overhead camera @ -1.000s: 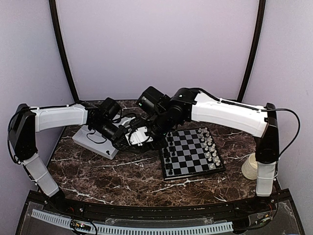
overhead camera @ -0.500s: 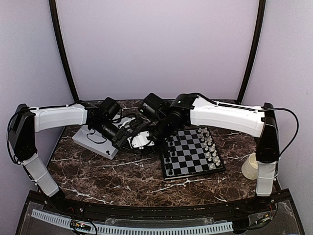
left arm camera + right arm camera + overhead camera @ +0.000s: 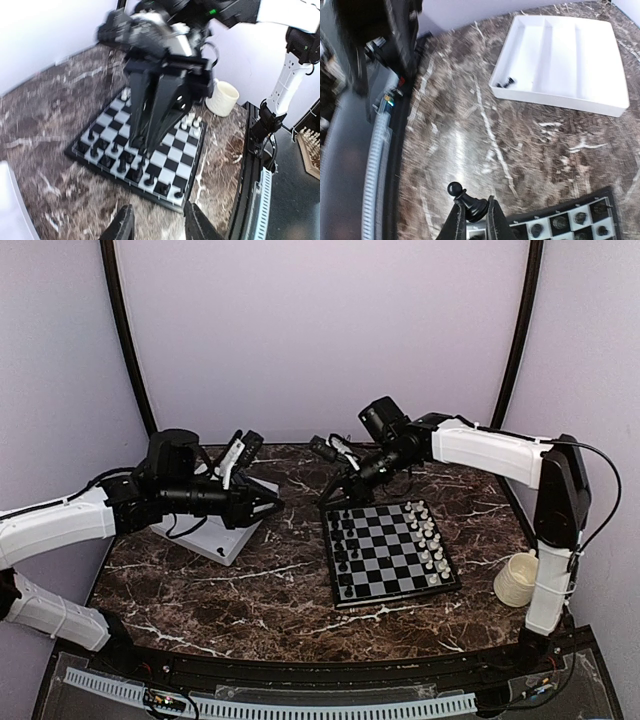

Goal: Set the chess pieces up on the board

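The board (image 3: 392, 558) lies right of centre on the marble table. Black chess pieces (image 3: 345, 545) fill its left columns and white ones its right columns. My right gripper (image 3: 334, 502) hovers over the board's far left corner, shut on a black pawn (image 3: 456, 190), which leans sideways between the fingers (image 3: 474, 205). The board's corner (image 3: 540, 210) lies just below it. My left gripper (image 3: 272, 505) is open and empty, left of the board. In its wrist view the fingers (image 3: 122, 225) stand apart above the table before the board (image 3: 175, 150) and its black pieces (image 3: 115, 160).
A white compartment tray (image 3: 565, 65) lies at the back left, half under my left arm (image 3: 215, 535), with a small black piece (image 3: 507, 82) in it. A cream cup (image 3: 515, 580) stands right of the board. The right arm's base post stands beside the cup.
The two grippers, close together by the tray before, have parted. My left arm has drawn back to the left. My right gripper has swung right to the board's far left corner.
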Tool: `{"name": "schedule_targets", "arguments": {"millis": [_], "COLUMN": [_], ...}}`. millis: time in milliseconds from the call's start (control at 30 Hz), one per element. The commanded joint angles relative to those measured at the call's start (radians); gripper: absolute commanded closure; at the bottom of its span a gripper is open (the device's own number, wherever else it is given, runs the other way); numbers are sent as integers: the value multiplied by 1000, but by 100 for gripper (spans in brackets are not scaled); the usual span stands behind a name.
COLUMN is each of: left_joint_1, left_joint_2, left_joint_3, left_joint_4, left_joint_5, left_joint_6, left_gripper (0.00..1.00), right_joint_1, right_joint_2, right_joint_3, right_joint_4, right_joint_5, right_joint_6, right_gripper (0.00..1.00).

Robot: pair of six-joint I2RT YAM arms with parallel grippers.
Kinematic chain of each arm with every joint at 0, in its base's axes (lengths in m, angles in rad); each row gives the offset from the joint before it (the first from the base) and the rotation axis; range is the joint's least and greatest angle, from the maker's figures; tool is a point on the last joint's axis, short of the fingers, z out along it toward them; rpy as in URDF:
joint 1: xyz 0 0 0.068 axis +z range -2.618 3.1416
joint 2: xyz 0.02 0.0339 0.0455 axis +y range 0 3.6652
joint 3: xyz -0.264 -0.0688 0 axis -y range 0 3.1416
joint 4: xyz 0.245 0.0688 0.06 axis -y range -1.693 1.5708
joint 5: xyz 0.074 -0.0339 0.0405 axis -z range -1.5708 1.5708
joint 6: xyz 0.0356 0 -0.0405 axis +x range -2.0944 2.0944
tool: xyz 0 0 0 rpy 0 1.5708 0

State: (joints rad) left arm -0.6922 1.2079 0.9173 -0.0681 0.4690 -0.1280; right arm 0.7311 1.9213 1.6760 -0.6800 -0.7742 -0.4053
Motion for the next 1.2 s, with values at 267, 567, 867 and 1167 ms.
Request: {"name": "schedule_targets", "arguments": {"millis": [267, 567, 867, 1167], "left_joint_1": [-88, -89, -90, -89], "left_joint_2": [145, 196, 221, 247], "left_joint_3": [71, 95, 121, 137], "left_joint_4": [280, 265, 233, 193], "left_joint_5": [-120, -87, -45, -20], "left_joint_6": [122, 122, 119, 114], "left_gripper": [62, 71, 67, 73], "right_joint_1": [-30, -30, -30, -30], "right_joint_2": [-47, -51, -55, -65], "right_joint_3": [-82, -96, -100, -105], "right_joint_4": [222, 232, 232, 229], "right_joint_5": [-359, -357, -353, -342], "right_joint_6": [292, 296, 294, 287], "right_gripper": [87, 86, 85, 85]}}
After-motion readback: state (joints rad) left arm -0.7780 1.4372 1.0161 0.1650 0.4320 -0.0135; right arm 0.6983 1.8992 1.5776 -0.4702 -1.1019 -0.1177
